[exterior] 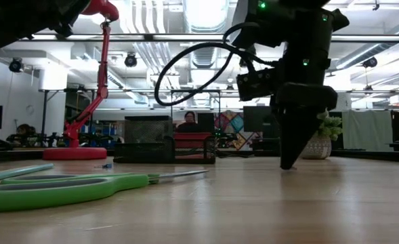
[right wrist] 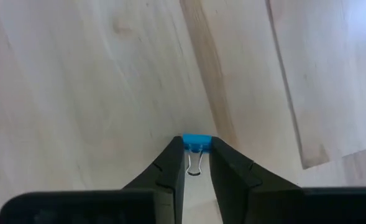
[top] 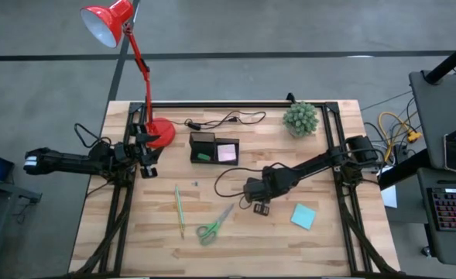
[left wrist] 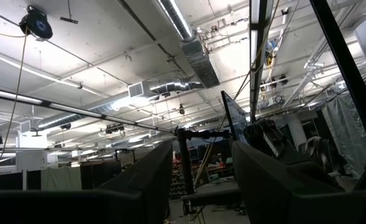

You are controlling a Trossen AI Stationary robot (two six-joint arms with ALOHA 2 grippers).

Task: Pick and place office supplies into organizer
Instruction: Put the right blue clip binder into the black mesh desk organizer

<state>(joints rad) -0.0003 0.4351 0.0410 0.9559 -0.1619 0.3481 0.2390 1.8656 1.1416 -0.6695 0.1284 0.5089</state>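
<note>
We see the right gripper (right wrist: 197, 163) lowered to the wooden table (top: 320, 248) near its middle, its two dark fingers (right wrist: 167, 171) drawn in on a small blue binder clip (right wrist: 197, 142), whose wire loops lie between them; the blue body sits right at the fingertips, resting on the wood. From above, this gripper (top: 260, 205) points down just beside the teal sticky-note pad (top: 303, 216), which lies flat toward the table's right side. To its other side we find the green-handled scissors (top: 210, 227) lying flat, and beyond them the thin green pencil (top: 179, 210). Farther back stands the black organizer (top: 214, 147), with a pink sticky-note pad (top: 228, 152) in its low tray and a green piece (top: 204, 156) in the compartment next to it. A black cable (top: 224, 120) lies behind the organizer, a small potted plant (top: 300, 118) stands at the far right, and the red lamp (top: 108, 23) rises from its round base at the far left. The left gripper (top: 149, 147) waits by that base, its fingers (left wrist: 139, 186) spread apart and aimed up at the ceiling.
</note>
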